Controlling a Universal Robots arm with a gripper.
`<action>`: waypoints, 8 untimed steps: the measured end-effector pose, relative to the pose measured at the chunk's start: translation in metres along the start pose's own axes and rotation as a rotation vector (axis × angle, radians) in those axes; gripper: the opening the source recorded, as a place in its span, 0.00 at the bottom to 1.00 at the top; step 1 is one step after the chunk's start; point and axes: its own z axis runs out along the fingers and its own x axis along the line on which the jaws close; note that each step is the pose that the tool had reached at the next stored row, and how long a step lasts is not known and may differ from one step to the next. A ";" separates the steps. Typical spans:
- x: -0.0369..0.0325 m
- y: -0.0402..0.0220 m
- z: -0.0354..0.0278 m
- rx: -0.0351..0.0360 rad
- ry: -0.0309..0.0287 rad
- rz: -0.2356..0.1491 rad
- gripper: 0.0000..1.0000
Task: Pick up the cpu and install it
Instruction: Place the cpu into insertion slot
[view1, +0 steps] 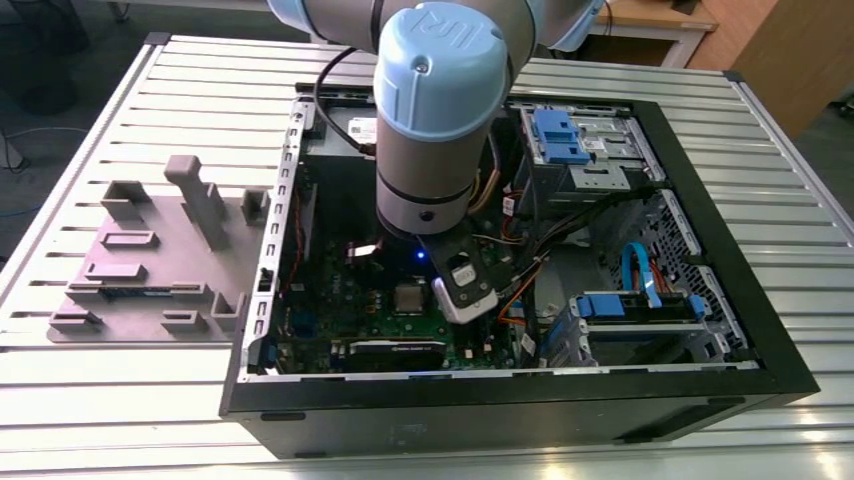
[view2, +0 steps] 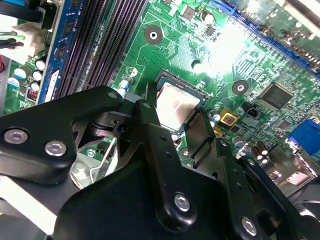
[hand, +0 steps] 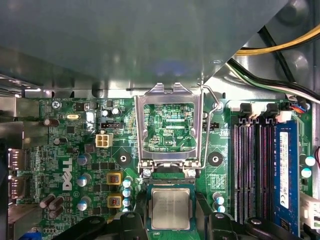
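The arm (view1: 427, 110) reaches straight down into the open case (view1: 534, 402), which lies on its side on the slatted table (view1: 120, 425). On the exterior view's left, just beside the case, a grey fixture (view1: 147, 262) rests on the table.

Down inside, the gripper (view2: 175, 106) hangs low over the motherboard (hand: 75, 150), towards the near wall of the case. The cpu (hand: 171, 209) is square between its fingers (view2: 148, 117), silver top up. The two black tips press against opposite edges of the chip, so they are clenched on it.

The chip lies level within the dark frame of the socket (view2: 167, 77). I cannot tell whether it is fully down in its seat or a touch above it.

In the first wrist view the metal load plate (hand: 140, 125) stands swung open, just beyond the chip, and green board shows through its window. Its wire lever (hand: 212, 97) is lifted free beside it. The memory slots (hand: 250, 165) run alongside the socket, close by.
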 end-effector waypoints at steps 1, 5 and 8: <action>0.0001 0.0001 0.0004 0.0002 0.0001 0.000 0.47; 0.0001 0.0004 0.0018 0.0005 0.0002 0.000 0.47; 0.0000 0.0005 0.0021 -0.0001 0.0000 0.000 0.47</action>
